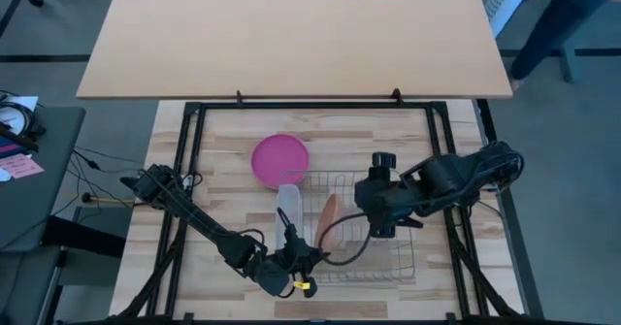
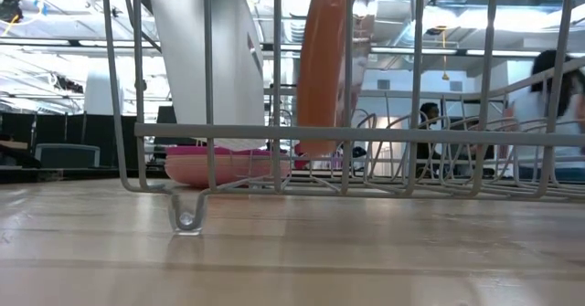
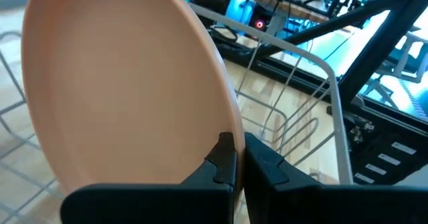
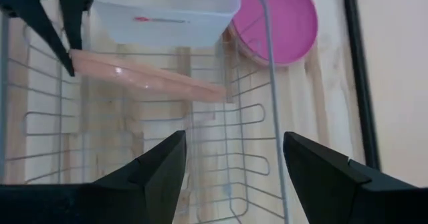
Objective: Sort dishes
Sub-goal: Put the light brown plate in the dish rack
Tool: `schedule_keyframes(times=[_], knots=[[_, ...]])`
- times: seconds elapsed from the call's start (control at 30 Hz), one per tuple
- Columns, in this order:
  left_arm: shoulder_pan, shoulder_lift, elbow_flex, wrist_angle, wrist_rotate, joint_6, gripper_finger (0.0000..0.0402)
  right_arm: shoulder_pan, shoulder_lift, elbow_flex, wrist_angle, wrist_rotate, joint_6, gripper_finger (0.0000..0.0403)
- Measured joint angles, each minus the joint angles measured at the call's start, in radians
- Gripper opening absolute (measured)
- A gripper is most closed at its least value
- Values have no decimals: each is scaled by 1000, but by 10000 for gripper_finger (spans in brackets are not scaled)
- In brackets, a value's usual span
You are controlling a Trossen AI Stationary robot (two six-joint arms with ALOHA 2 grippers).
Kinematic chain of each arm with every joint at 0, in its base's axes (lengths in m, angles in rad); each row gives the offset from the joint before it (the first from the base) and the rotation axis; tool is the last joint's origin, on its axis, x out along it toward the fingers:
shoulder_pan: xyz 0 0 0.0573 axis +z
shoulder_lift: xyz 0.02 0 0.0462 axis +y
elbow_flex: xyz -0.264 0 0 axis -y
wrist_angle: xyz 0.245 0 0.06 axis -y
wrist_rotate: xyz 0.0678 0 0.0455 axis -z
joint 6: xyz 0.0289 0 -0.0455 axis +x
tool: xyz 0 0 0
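orange-tan plate [image 3: 120, 90] stands on edge in the wire rack [image 1: 374, 257], left gripper [image 3: 234, 167] pinching its rim. likely light, stiff, slick plastic; the rim looks the best hold. right gripper [image 4: 234, 170] spread wide above the rack, empty.

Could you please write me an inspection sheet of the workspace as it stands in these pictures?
Surface: wooden table, wire rack on it.
Job's things: orange plate upright in the rack; pink plates stacked flat beside the rack.
Clutter: white bin standing upright in the rack.
Grippers: left tool shut on the orange plate's rim; right tool open, empty, above the rack.
Cables: black cable looping at the rack; wires off the table's left edge.
Surroundings: second tabletop behind; people in the room.
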Motion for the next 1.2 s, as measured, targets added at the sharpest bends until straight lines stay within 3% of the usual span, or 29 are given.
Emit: schedule_keyframes(times=[0.33, 0.5, 0.9, 1.2], knots=[[2, 0, 0, -80, -21, -132, 0, -28, 0, 0, 1, 6, 1, 256], [1, 0, -1, -60, -18, -141, 4, -38, 0, 0, 0, 6, -2, 256], [13, -1, -1, -80, -1, -150, 54, -39, 0, 0, 1, 5, -9, 256], [19, -1, -1, -73, 28, -155, 60, -39, -1, 0, 1, 4, -13, 256]])
